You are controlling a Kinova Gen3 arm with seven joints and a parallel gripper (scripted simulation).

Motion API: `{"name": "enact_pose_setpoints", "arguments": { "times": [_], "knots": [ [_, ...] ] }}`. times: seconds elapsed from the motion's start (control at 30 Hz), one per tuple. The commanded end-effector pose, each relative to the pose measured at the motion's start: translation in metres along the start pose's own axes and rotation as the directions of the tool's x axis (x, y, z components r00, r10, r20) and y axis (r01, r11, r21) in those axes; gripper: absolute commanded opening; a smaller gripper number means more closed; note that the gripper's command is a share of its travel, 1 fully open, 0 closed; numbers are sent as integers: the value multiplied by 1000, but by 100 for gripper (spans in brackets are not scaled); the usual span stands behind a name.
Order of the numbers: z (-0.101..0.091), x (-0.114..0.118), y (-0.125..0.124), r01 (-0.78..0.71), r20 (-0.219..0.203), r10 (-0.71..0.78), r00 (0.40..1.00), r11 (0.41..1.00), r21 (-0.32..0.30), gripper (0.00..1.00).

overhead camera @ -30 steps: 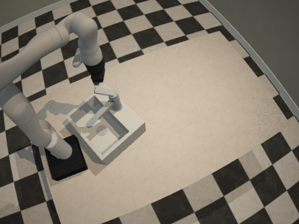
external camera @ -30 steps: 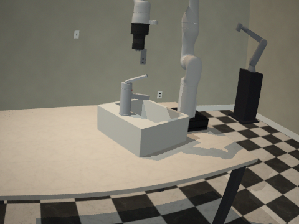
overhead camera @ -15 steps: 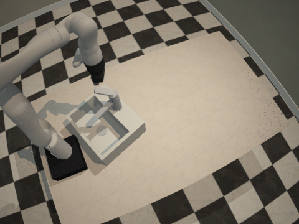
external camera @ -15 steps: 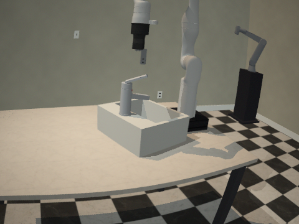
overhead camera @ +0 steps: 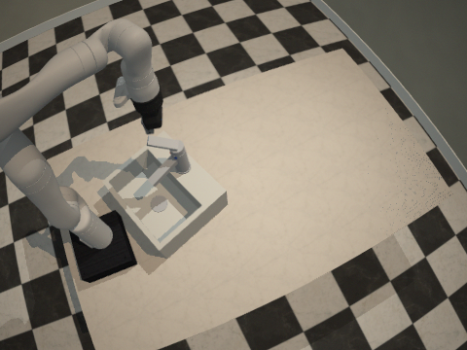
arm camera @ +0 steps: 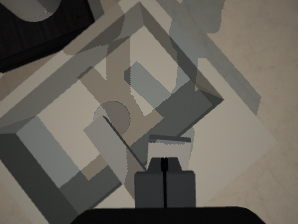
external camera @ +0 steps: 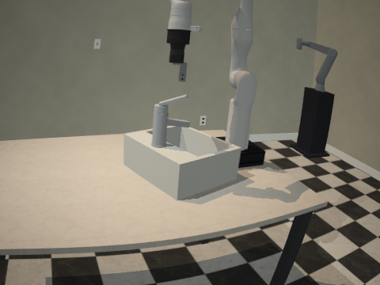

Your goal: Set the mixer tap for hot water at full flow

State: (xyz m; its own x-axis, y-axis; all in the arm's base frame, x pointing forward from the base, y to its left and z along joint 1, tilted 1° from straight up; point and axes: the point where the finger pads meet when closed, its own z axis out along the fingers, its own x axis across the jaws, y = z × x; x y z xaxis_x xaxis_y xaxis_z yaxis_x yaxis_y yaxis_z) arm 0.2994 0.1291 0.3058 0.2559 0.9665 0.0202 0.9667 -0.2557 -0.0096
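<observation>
End effector [overhead camera: 150, 131] [external camera: 182, 81] [arm camera: 164, 175], fingers together, hovers above the mixer tap's lever [overhead camera: 163, 143] [external camera: 173, 100] [arm camera: 170, 149].

Basin [overhead camera: 214, 190] [external camera: 210, 174] [arm camera: 240, 145] sitting on table [overhead camera: 292, 146] [external camera: 79, 198] [arm camera: 270, 50], tap [overhead camera: 182, 160] [external camera: 159, 127] standing on its rim, arm base [overhead camera: 125, 264] [external camera: 253, 158] [arm camera: 75, 22] resting just beside basin.

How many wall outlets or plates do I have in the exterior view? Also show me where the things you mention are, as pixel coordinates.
2: one [external camera: 97, 43] high on the wall, left of the arm's tool [overhead camera: 150, 130] [external camera: 182, 78] [arm camera: 164, 175]; one [external camera: 203, 120] lower, behind the sink. The arm may hide others.
</observation>
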Motion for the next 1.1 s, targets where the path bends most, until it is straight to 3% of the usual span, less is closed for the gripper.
{"name": "enact_pose_setpoints", "arguments": {
  "times": [0.0, 0.63, 0.87, 1.07],
  "knots": [
    [-1, 0, 0, 24, -1, -24, 1000, 1000, -2, 0],
    [-2, -7, -4, 303, -1, -303, 953, 953, -2, 0],
    [-3, -10, -5, 475, -1, -475, 880, 880, -2, 0],
    [-4, -14, -6, 629, 0, -629, 778, 778, -2, 0]
  ]
}}
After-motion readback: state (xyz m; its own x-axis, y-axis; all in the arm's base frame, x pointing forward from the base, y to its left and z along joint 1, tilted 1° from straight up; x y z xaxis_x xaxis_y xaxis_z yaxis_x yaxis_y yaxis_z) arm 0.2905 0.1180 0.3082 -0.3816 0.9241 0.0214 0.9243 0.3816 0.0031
